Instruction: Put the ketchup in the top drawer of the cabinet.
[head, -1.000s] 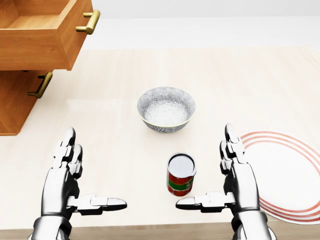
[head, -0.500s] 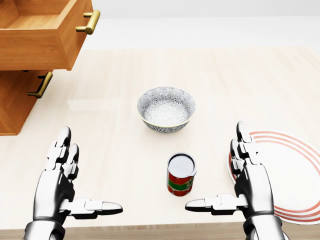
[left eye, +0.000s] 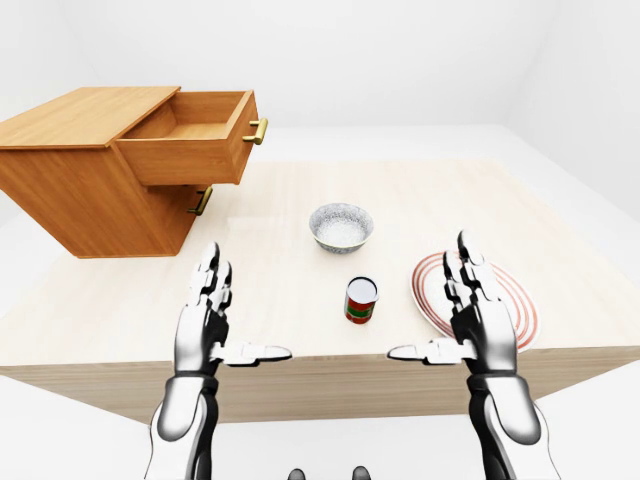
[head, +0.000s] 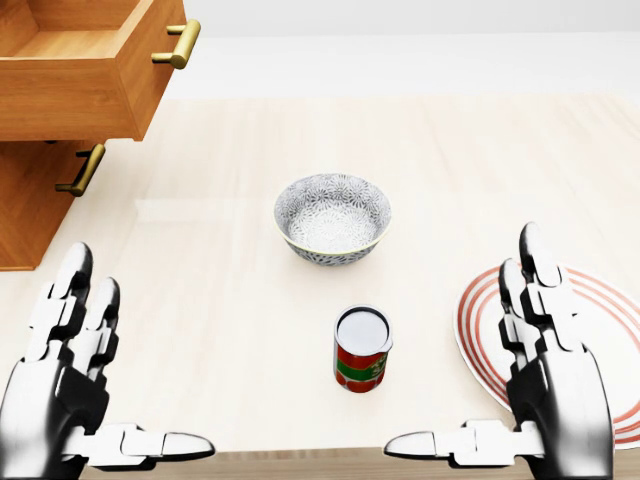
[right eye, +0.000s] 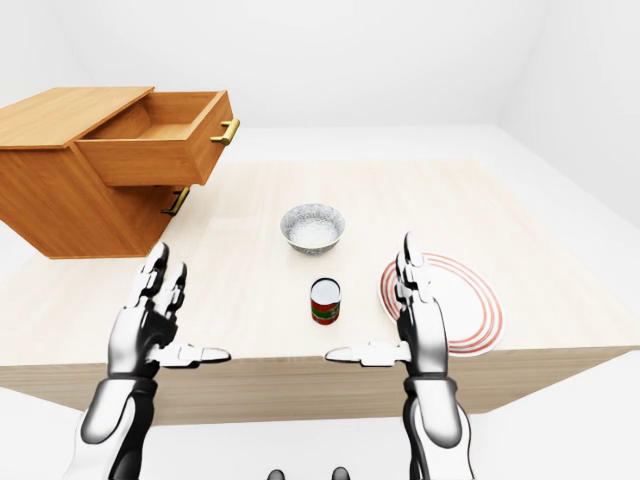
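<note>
A pale wood table (head: 250, 300) carries 2 non-task items. A patterned grey-white bowl (head: 332, 217) stands upright near the middle of the head view, open side up. A white plate (left eye: 520, 300) with red concentric rings lies flat at the right of the view, well apart from the bowl. White walls (left eye: 400, 60) surround the table.

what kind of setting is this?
Likely a simulated kitchen-style tabletop in a bare white room. A pale wooden table carries a patterned bowl, a red-ringed plate, a red can and a wooden cabinet with its top drawer open.
</note>
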